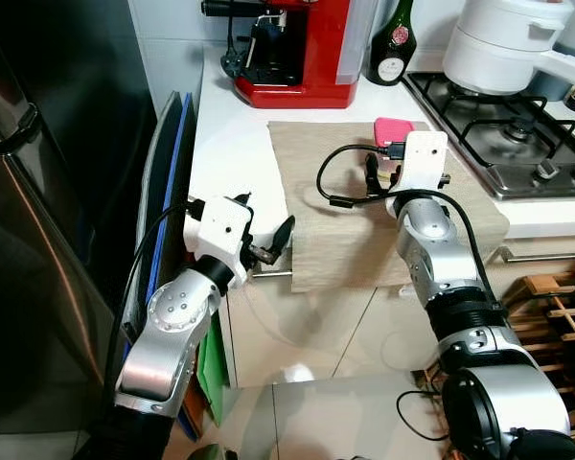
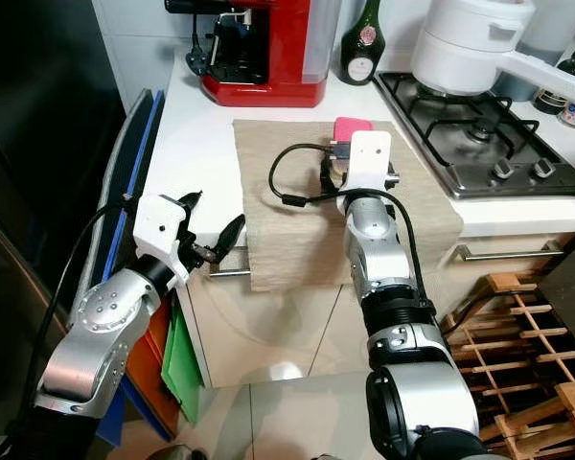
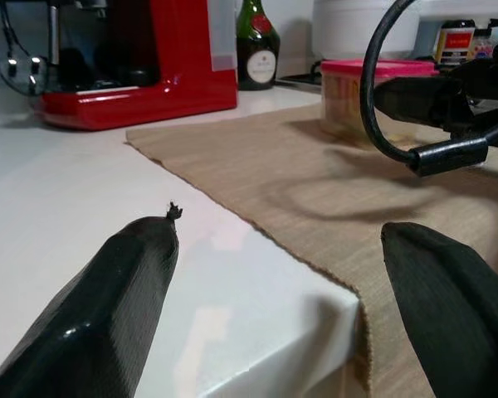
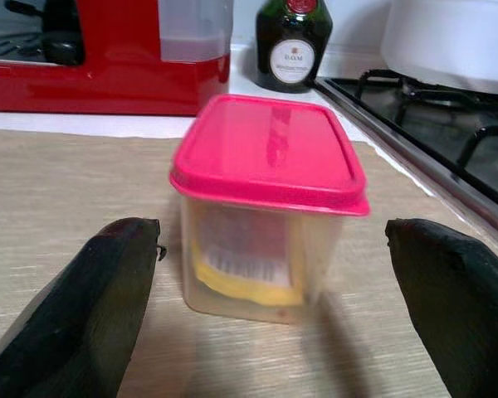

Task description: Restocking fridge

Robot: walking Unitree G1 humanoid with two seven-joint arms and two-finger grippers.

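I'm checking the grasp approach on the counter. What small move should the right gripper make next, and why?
Probably ease the right gripper forward, then close. Its open black fingers flank the clear plastic container with the pink lid on the beige cloth mat, not yet touching it.

A white kitchen counter carries everything here. A beige woven mat lies flat across it, its front edge hanging over the counter's lip. On the mat stands a clear container with a pink lid. Behind the mat, straight on the counter, sit a red coffee machine and a dark green bottle. A gas hob sits beside the mat, bearing a white pot.
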